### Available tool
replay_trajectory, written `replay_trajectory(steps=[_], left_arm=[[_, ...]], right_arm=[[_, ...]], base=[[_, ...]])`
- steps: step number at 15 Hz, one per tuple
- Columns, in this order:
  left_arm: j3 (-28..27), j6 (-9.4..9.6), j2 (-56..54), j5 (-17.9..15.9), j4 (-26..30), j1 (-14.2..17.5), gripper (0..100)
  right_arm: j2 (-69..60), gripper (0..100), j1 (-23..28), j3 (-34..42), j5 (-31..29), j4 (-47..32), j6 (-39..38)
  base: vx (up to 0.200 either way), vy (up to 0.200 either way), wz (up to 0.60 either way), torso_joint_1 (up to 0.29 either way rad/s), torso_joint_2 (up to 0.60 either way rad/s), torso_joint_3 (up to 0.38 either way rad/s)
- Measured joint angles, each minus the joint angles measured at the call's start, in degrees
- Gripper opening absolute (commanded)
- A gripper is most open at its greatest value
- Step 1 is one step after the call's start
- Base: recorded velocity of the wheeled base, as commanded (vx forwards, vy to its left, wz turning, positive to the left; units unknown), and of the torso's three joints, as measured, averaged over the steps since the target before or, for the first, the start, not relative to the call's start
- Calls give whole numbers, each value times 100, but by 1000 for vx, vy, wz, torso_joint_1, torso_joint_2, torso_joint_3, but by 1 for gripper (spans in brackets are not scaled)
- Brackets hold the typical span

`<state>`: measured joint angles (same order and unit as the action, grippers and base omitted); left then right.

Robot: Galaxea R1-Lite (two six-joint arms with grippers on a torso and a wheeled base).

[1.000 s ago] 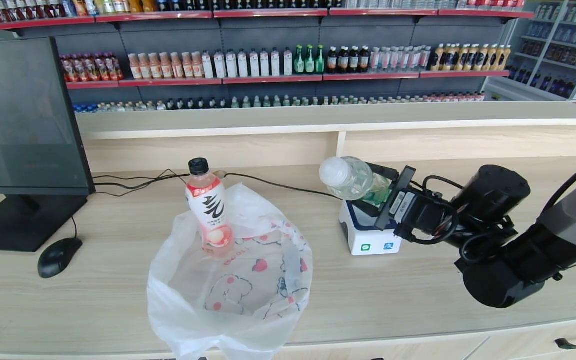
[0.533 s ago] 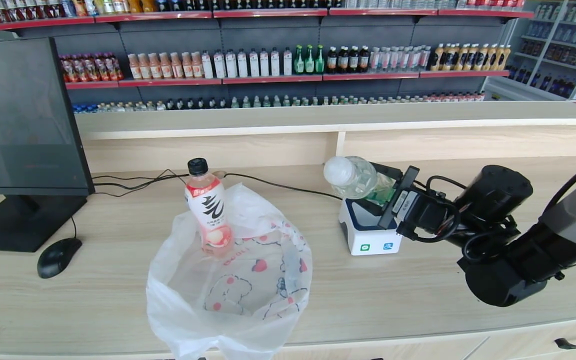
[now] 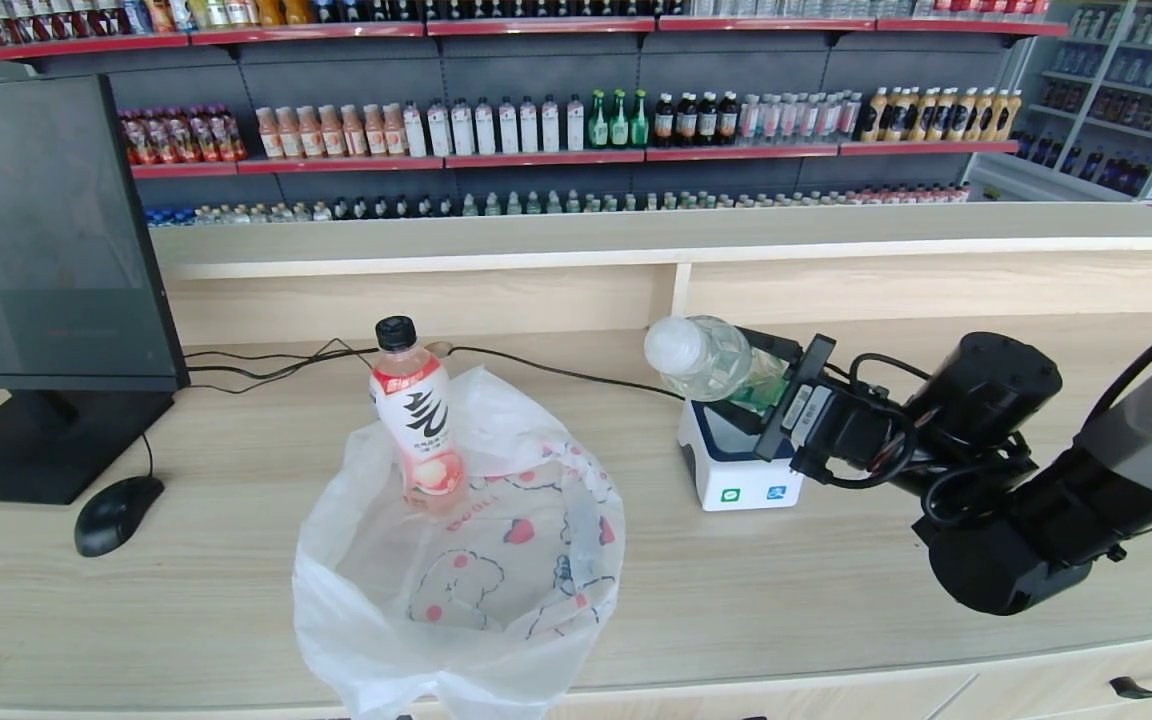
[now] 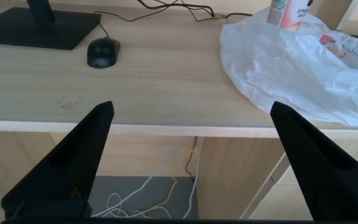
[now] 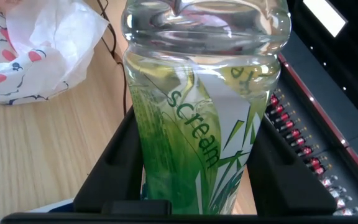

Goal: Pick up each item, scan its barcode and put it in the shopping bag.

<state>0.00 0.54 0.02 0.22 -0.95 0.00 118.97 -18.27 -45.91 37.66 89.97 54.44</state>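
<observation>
My right gripper point(image 3: 774, 384) is shut on a clear bottle with a green label point(image 3: 708, 360), held lying sideways just above the white scanner point(image 3: 736, 470). Close up in the right wrist view, the green-label bottle point(image 5: 194, 124) sits between the black fingers point(image 5: 114, 165). A pink peach drink bottle with a black cap point(image 3: 416, 420) stands upright at the far rim of the white shopping bag point(image 3: 476, 570), whose mouth gapes at the counter's front. My left gripper point(image 4: 191, 152) hangs open below the counter's front edge, left of the shopping bag point(image 4: 297, 68).
A black monitor point(image 3: 41, 260) and a mouse point(image 3: 116, 512) occupy the counter's left side, with cables point(image 3: 276, 365) trailing behind. A raised wooden ledge point(image 3: 676, 250) runs along the back. Bare counter lies between bag and scanner.
The right gripper and its bottle shifted slightly right, then back a little left, staying over the scanner. Bag and peach bottle have not moved.
</observation>
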Motion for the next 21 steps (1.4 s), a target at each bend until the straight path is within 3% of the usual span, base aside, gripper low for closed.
replay_trajectory(steps=[13, 15, 18, 21], left_arm=[[0, -44, 0, 2, 30, 0, 100], [0, -21, 0, 0, 44, 0, 100], [0, 46, 0, -6, 38, -5, 100], [0, -138, 0, -6, 41, 0, 100]], right_arm=[[-251, 0, -72, 5, -129, -5, -321], [-441, 0, -138, 27, -451, -2, -677], [-828, 0, -315, 204, -1424, -6, -1287], [-1224, 0, -374, 355, -1965, 0, -1872]], base=[[0, 0, 0, 0, 0, 0], [0, 0, 0, 0, 0, 0], [0, 0, 0, 0, 0, 0], [0, 0, 0, 0, 0, 0]])
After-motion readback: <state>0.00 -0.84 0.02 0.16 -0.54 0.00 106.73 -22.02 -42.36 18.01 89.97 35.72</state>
